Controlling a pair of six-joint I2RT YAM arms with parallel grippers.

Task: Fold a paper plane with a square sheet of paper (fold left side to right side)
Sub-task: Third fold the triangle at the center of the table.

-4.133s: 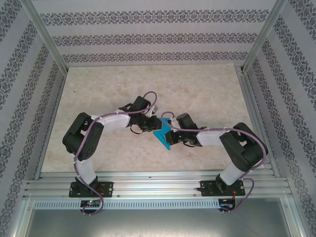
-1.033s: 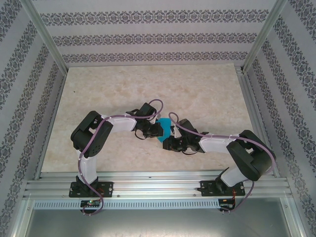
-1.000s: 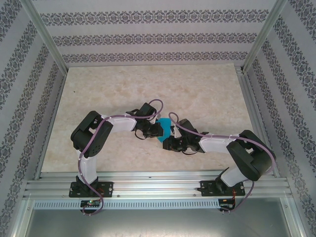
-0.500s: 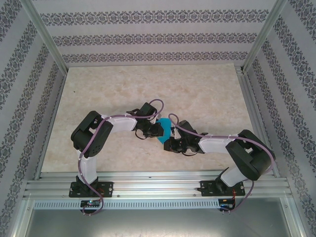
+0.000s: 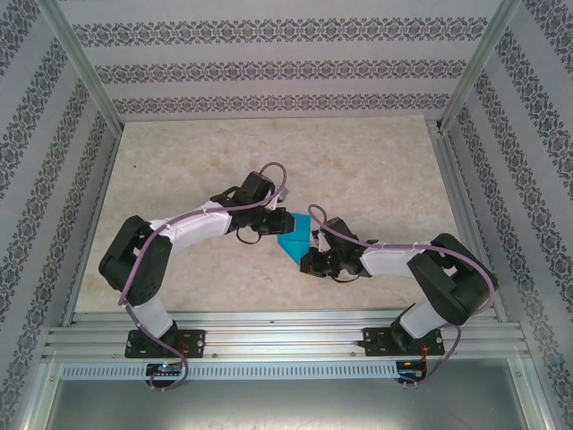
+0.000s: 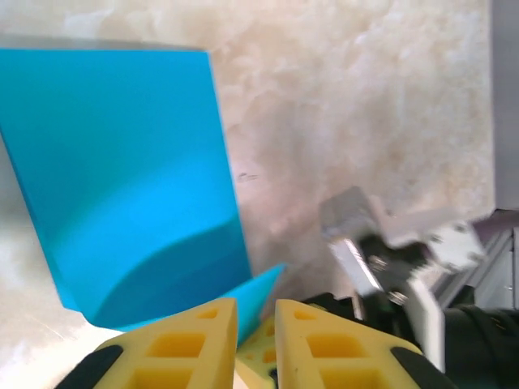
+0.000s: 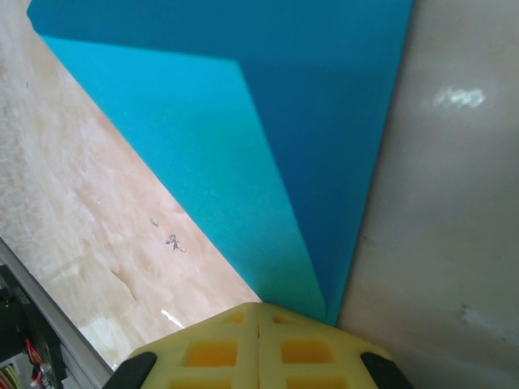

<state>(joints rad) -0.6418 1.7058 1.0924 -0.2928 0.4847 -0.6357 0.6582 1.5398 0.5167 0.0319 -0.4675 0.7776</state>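
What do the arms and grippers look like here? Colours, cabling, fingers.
Left arm and right arm have white link shells and black joint housings, each carrying a looped purple cable. Left gripper and right gripper have yellow fingers with rectangular cut-outs and black outer corners.

You've got no readable txt, labels or nos. here; blue paper [image 5: 294, 236] is plain; wallpaper [image 5: 269, 72] behind it has ornament only, no letters.
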